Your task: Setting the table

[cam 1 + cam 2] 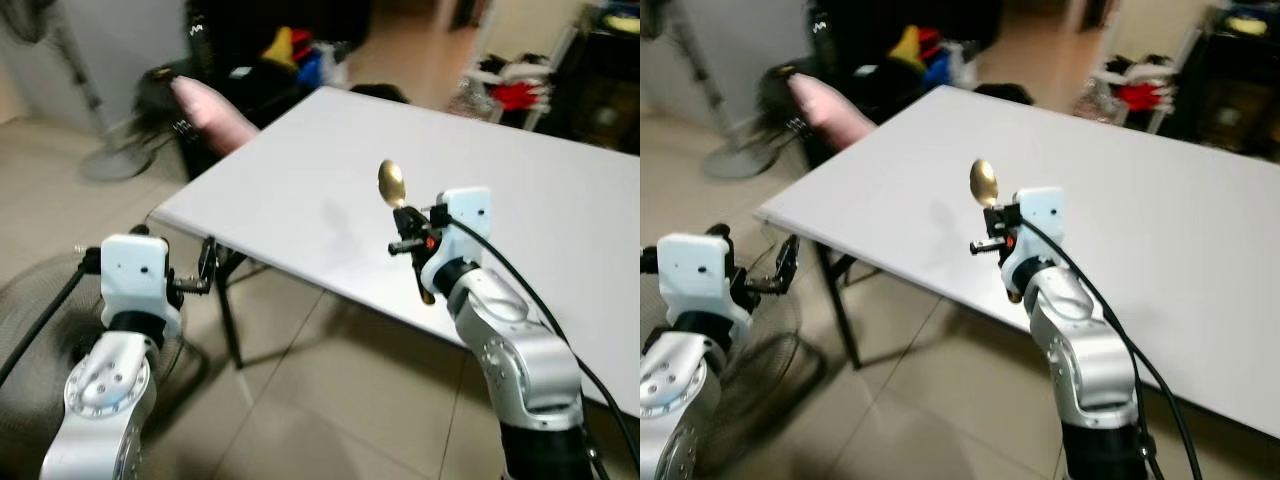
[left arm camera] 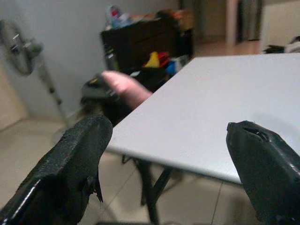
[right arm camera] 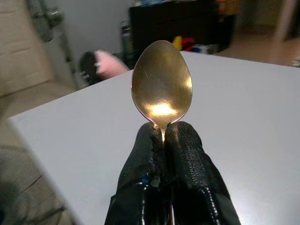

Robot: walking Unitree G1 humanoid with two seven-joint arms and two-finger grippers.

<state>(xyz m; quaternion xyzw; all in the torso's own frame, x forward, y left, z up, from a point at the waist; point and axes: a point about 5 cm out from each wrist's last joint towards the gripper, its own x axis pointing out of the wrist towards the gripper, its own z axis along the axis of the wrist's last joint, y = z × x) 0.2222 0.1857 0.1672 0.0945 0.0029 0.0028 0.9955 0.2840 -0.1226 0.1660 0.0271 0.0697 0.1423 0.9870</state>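
Observation:
A gold spoon (image 1: 391, 184) stands bowl-up above the near edge of the white table (image 1: 300, 190). My right gripper (image 3: 163, 133) is shut on the spoon (image 3: 161, 83) just below its bowl, and the handle end pokes out under the wrist (image 1: 428, 296). My left gripper (image 1: 208, 268) is open and holds nothing; it hangs off the table's near left corner, over the tiled floor. In the left wrist view its two fingers (image 2: 70, 159) stand wide apart with the table's edge between them.
A pink padded thing (image 1: 212, 112) lies on a dark chair at the table's far left corner. A standing fan (image 1: 75, 80) is at the far left and a fan grille (image 1: 40, 330) lies on the floor beneath my left arm. Dark shelves with clutter (image 1: 290, 45) stand behind.

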